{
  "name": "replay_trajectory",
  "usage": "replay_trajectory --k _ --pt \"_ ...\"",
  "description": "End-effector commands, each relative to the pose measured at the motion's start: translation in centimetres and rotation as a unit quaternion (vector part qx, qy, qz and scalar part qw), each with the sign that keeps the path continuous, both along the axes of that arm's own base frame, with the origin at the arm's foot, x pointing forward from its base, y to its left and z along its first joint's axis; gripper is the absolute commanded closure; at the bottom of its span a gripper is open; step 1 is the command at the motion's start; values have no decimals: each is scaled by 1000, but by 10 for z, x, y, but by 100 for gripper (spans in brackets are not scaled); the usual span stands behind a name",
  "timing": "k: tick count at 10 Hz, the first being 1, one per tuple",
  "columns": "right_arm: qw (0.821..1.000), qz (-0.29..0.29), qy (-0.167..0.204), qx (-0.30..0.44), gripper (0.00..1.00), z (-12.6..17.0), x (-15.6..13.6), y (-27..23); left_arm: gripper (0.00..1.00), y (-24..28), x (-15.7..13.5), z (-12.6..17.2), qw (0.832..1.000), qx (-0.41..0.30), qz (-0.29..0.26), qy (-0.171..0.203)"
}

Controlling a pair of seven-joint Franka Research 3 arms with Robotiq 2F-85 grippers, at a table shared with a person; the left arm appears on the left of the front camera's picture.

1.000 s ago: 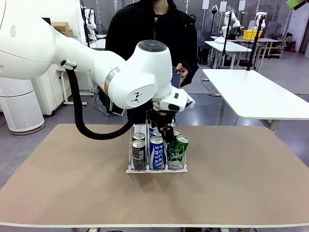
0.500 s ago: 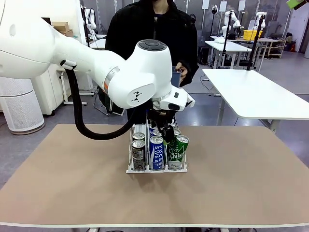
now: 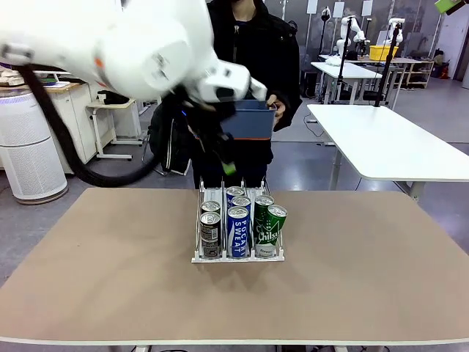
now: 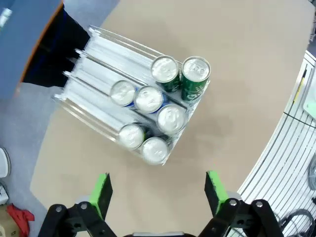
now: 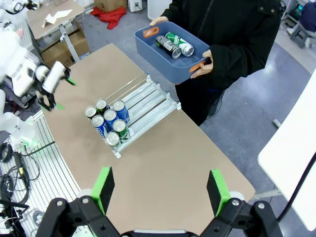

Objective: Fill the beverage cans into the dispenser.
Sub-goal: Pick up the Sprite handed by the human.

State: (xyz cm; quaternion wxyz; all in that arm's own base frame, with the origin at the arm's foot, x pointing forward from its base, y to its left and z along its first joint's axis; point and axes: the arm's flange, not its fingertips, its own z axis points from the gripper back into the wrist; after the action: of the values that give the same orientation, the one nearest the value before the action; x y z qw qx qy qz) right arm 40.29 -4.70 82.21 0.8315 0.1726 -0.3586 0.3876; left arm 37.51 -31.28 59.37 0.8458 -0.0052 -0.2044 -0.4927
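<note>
Well below the empty, wide-open left claw (image 4: 158,186), the dispenser (image 4: 103,57), seven beverage cans (image 4: 148,98) at one end.

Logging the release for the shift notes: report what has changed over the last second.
The left gripper has lifted away from the right lane of the dispenser, up and towards the robot's left, jaws open and empty. Nothing was taken hold of or let go in this span. The beverage cans stay put, the front green can still leaning in its lane.
</note>
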Motion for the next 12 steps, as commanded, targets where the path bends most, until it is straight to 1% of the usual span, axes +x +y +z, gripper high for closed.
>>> replay_trajectory --k 1,2,4,5,6,8,9,10,12 --pt "1000 1 0 1 0 -1 0 0 0 66 4 33 998 -33 -55 1" --pt "1000 1 0 1 0 -1 0 0 0 88 5 53 996 -52 -77 3" --pt "1000 1 0 1 0 -1 0 0 0 127 7 98 988 -90 -128 -8" --pt "1000 1 0 1 0 -1 0 0 0 143 4 119 984 -110 -136 -27" --pt "1000 1 0 1 0 -1 0 0 0 160 0 139 984 -127 -118 -41" --pt "1000 1 0 1 0 -1 0 0 0 188 -2 159 983 -159 -62 -64" --pt "1000 1 0 1 0 -1 0 0 0 194 -3 165 984 -158 -37 -73" --pt "1000 1 0 1 0 -1 0 0 0 182 -3 162 984 -139 -89 -66" --pt "1000 1 0 1 0 -1 0 0 0 182 -3 162 984 -139 -89 -66"
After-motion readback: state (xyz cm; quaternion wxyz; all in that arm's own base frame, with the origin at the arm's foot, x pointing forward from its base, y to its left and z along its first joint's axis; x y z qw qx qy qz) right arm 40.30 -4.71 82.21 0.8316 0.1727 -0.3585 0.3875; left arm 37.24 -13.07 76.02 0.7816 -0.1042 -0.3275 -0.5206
